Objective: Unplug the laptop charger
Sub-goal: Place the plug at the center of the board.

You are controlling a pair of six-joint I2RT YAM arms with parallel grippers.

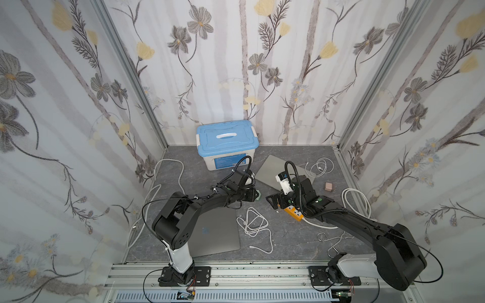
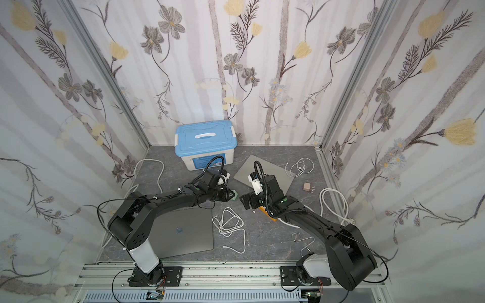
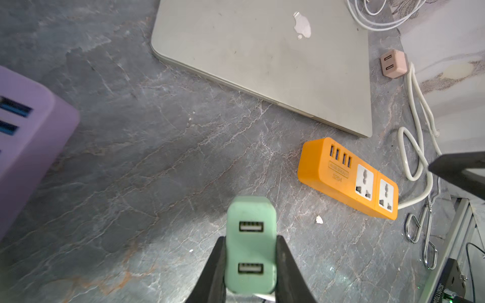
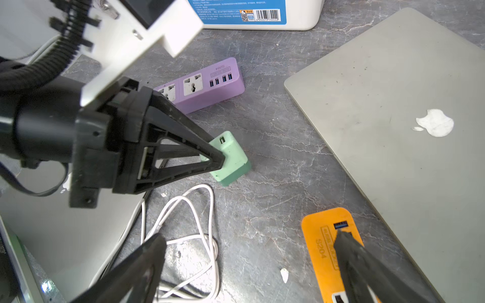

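While left gripper (image 3: 251,249) clamps green charger (image 3: 250,210) by its flat sides, charger stands mid-bench, plugged into neither strip; touching bench (image 3: 157,162) or just above, cannot tell.
Judged light, rigid, smooth plastic, may slip: hold broad flanks, clear of USB ports.
Right gripper (image 4: 249,238) spread wide, empty, over end of orange power strip (image 4: 322,251), right of charger.
Purple power strip (image 4: 204,84) far-left.
Silver laptop (image 4: 393,118) far-right.
White cable (image 4: 189,223) loops near.
Open room: bare bench between charger and laptop edge.
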